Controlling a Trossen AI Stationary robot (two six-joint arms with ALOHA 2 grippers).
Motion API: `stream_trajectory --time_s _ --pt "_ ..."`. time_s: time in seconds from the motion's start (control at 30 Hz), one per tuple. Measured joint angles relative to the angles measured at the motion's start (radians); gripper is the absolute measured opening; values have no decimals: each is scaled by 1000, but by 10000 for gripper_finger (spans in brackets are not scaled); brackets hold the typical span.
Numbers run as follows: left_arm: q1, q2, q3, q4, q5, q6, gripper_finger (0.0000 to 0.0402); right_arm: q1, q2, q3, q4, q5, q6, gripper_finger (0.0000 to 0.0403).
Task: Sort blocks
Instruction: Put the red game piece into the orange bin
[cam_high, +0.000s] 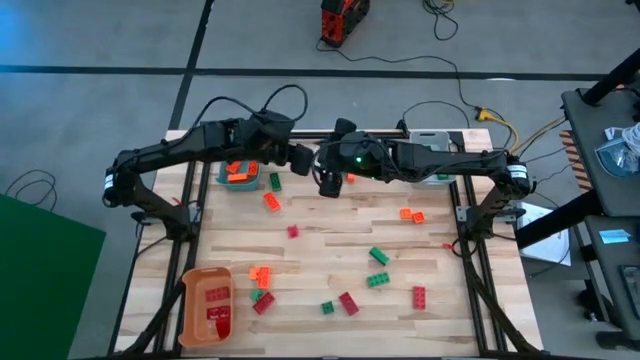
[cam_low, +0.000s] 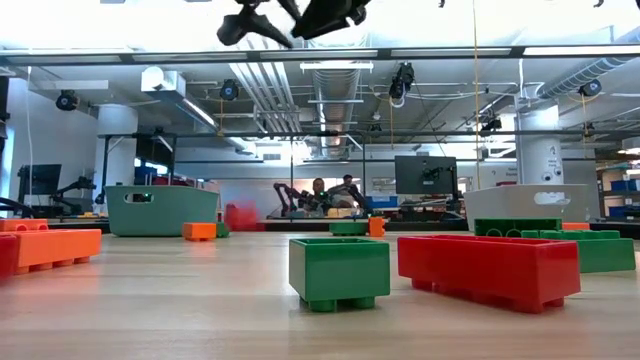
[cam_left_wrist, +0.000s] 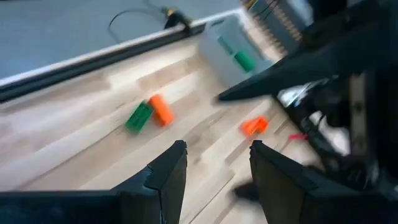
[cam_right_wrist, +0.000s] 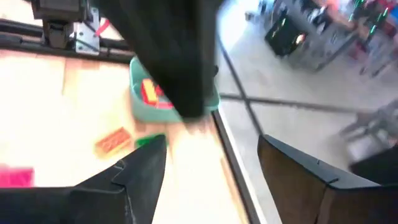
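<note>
Red, orange and green blocks lie scattered flat on the wooden table (cam_high: 330, 240), among them an orange one (cam_high: 271, 201), a green one (cam_high: 378, 256) and a red one (cam_high: 348, 303). My left gripper (cam_high: 303, 160) hangs open above the far middle of the table, next to the teal bin (cam_high: 240, 175). My right gripper (cam_high: 328, 185) is close beside it, also open. In the left wrist view the open fingers (cam_left_wrist: 214, 180) hold nothing. The right wrist view shows the open right gripper (cam_right_wrist: 211, 180) with nothing between its fingers.
The teal bin holds orange blocks at the far left. A grey bin (cam_high: 432, 150) with green blocks stands at the far right, and an orange bin (cam_high: 207, 305) with red blocks at the near left corner. The two arms nearly meet over the far middle.
</note>
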Motion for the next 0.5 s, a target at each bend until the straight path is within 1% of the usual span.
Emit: stream_trajectory --time_s 0.1,0.13,0.2,0.3,0.37,0.43,0.5 --pt "0 -41 0 -129 7 20 155 -6 -22 0 -98 -3 68 236" --pt "0 -55 0 -171 32 37 155 -9 -29 0 -139 -3 95 233" --pt "-10 -86 0 -260 105 83 155 -21 -40 0 -217 -13 162 228" --pt "-56 -138 0 -389 266 170 155 -43 -54 -5 -317 -61 252 226" --pt "-106 -171 0 -462 330 209 155 -57 -67 -11 -353 -91 297 226" --pt "-165 -194 -2 -519 342 170 155 -68 -72 -17 -380 -110 333 226" --pt "-216 -207 -8 -547 317 80 155 -75 -75 -23 -396 -112 360 226"
